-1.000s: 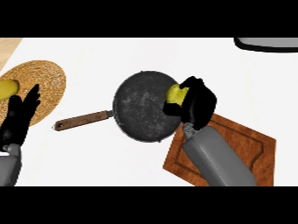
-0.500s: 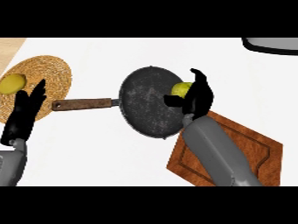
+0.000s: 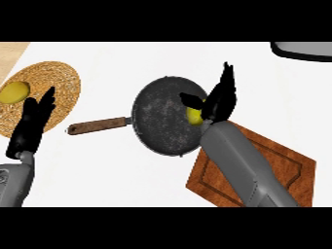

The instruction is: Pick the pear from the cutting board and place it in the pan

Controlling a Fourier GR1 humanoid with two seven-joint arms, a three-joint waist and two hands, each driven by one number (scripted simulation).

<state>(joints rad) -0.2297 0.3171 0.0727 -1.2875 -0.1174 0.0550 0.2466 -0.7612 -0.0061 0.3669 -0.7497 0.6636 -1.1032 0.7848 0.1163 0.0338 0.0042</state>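
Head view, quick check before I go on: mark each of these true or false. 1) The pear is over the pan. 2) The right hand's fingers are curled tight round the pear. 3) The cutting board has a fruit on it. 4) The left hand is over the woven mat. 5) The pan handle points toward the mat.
1) True: the pear shows over the pan, at its right side.
2) False: the right hand has its fingers straightened out, with the pear beside the palm.
3) False: no fruit shows on the visible part of the cutting board; the right forearm hides the rest.
4) True: the left hand lies over the woven mat, beside a yellow fruit.
5) True: the handle runs left toward the mat.
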